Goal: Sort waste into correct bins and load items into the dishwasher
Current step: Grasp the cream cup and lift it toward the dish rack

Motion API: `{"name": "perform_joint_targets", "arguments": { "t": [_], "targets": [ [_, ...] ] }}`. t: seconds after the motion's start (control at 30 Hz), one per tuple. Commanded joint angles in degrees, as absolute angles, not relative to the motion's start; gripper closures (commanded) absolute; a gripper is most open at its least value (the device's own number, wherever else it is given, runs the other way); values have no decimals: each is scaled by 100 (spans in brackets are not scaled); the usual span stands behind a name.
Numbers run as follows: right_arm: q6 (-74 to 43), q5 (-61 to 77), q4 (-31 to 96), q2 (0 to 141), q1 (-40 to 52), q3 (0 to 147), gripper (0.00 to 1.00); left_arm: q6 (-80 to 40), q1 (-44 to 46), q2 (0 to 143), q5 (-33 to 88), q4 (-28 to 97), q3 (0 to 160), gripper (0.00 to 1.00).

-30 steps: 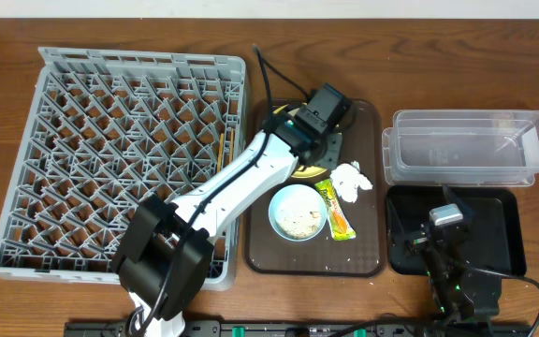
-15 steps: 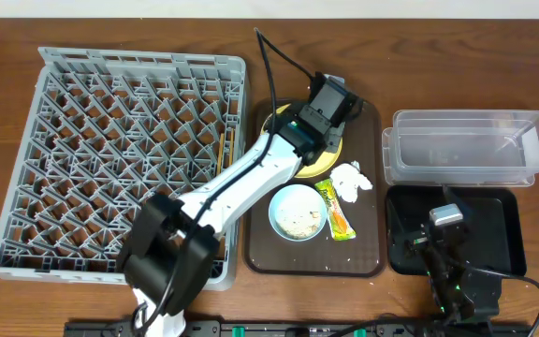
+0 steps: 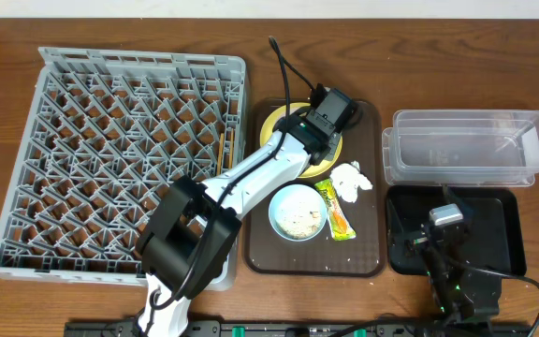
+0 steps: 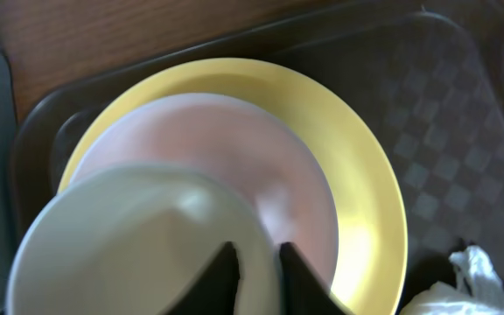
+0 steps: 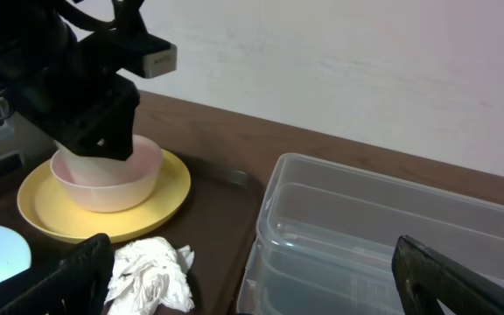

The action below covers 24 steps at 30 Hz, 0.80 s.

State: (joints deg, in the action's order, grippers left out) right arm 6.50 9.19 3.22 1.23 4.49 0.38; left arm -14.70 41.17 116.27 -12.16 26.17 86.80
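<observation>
My left gripper point(image 3: 330, 112) is over the yellow plate point(image 3: 274, 120) at the back of the brown serving tray. In the left wrist view it point(image 4: 256, 262) is shut on the rim of the white cup point(image 4: 121, 236), which sits in the pale pink bowl point(image 4: 234, 131) on the plate point(image 4: 366, 175). The light-blue bowl point(image 3: 298, 211) holds the white crumbs. The green-and-orange wrapper point(image 3: 337, 211) and the crumpled tissue point(image 3: 349, 178) lie beside it. My right gripper point(image 3: 447, 220) is open and empty over the black tray point(image 3: 503, 234). The clear tub point(image 3: 466, 145) stands behind that tray.
The grey dish rack point(image 3: 129, 140) fills the left half of the table, with thin wooden chopsticks point(image 3: 224, 142) by its right wall. The brown serving tray point(image 3: 363, 253) lies between the rack and the bins. The left arm stretches from the front edge across the tray.
My left arm has swung and its wrist has shifted a little over the plate, so more of the plate's left rim shows. The right arm has not moved.
</observation>
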Motion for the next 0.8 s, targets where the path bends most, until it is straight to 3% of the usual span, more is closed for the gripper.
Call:
{"name": "perform_joint_targets", "arguments": {
  "t": [0.0,0.43,0.53,0.77],
  "targets": [
    [674,928,346,115,454,32,1,-1463,4139,11365,-1367,2635,8718,92],
    [674,928,346,115,456,32,1,-1466,4003,10147,-1308,2864,8718,92],
    [674,928,346,115,454,32,1,-1468,3660,9754,-279,2993,8718,92],
    [674,928,346,115,454,32,1,-2036,1726,9150,3968,3030,8718,92]
  ]
}}
